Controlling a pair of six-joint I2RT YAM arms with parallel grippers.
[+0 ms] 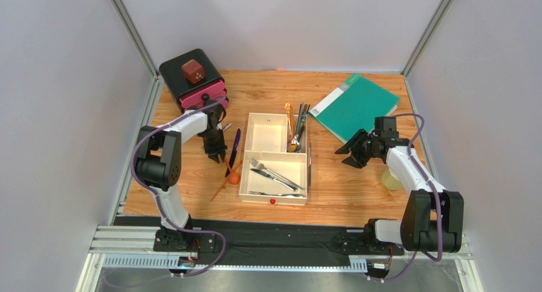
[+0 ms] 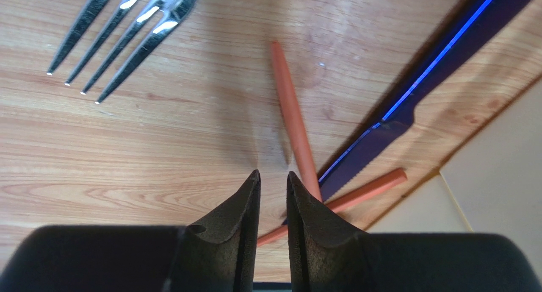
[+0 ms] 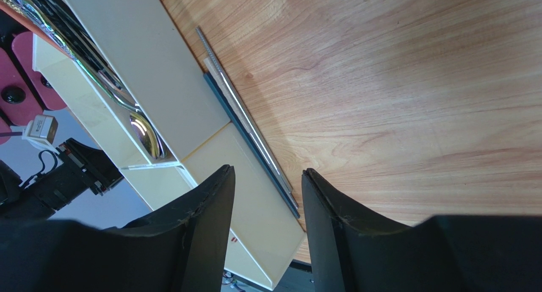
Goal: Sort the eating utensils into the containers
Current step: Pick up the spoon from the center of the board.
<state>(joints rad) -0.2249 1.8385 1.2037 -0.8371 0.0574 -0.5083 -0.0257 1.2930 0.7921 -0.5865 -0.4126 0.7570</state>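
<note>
The cream-white tray (image 1: pixel 306 196) sits mid-table. Its large near compartment holds silver forks and a knife (image 1: pixel 273 174). Its far right compartment holds gold, black and silver utensils (image 1: pixel 296 130). The far left compartment is bare. My left gripper (image 1: pixel 216 153) hangs low left of the tray, narrowly open and empty (image 2: pixel 272 174). Just beyond it lie an orange chopstick (image 2: pixel 292 120), a blue-purple knife (image 2: pixel 432 63) and a silver fork (image 2: pixel 121 31). An orange spoon (image 1: pixel 234 176) lies nearby. My right gripper (image 1: pixel 353 153) is open and empty (image 3: pixel 267 170), right of the tray. Silver chopsticks (image 3: pixel 245 114) lie along the tray's right wall (image 3: pixel 172 69).
A black box with pink drawers (image 1: pixel 194 79) stands at the far left. A green folder (image 1: pixel 359 104) lies at the far right. A pale yellow cup (image 1: pixel 391 179) stands beside my right arm. A red dot (image 1: pixel 272 202) marks the tray's near rim.
</note>
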